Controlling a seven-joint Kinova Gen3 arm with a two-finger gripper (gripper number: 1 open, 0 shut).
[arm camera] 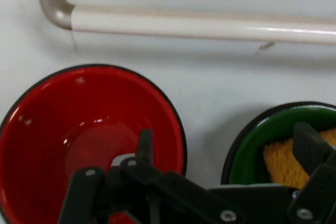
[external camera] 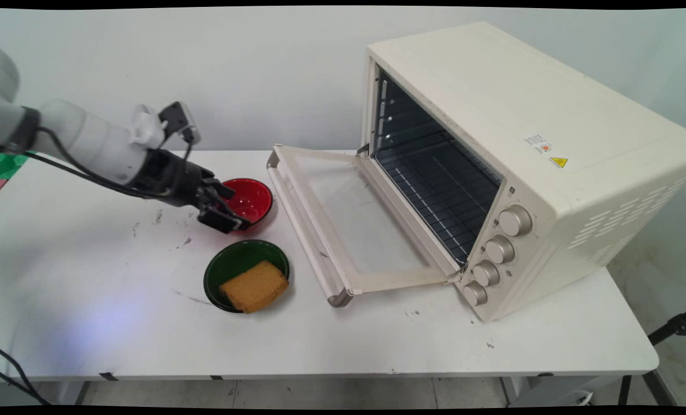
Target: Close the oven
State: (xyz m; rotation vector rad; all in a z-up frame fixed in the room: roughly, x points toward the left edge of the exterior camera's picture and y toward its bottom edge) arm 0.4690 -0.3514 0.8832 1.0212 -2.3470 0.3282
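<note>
The black two-finger tool [external camera: 227, 218] hangs low over the near-left rim of the red bowl [external camera: 252, 199], its fingers [arm camera: 310, 148] spread wide: in the hand view one finger stands over the red bowl's inside and the other over the green bowl [external camera: 236, 262], with bare table [external camera: 118, 300] between them. The red bowl is glossy red inside with a dark rim and holds nothing that shows; the tool's linkage hides its near part. Just nearer stands the green bowl, dark outside and green inside, with a tan, spongy square slab [external camera: 255, 286] leaning on its near-right rim. Whether the tool touches the red bowl cannot be told. To the right stands a cream toaster oven [external camera: 527, 144], its glass door [external camera: 343, 225] folded down flat on the table toward the bowls, with a wire rack [external camera: 435, 190] inside and four knobs [external camera: 496, 253] down its front.
</note>
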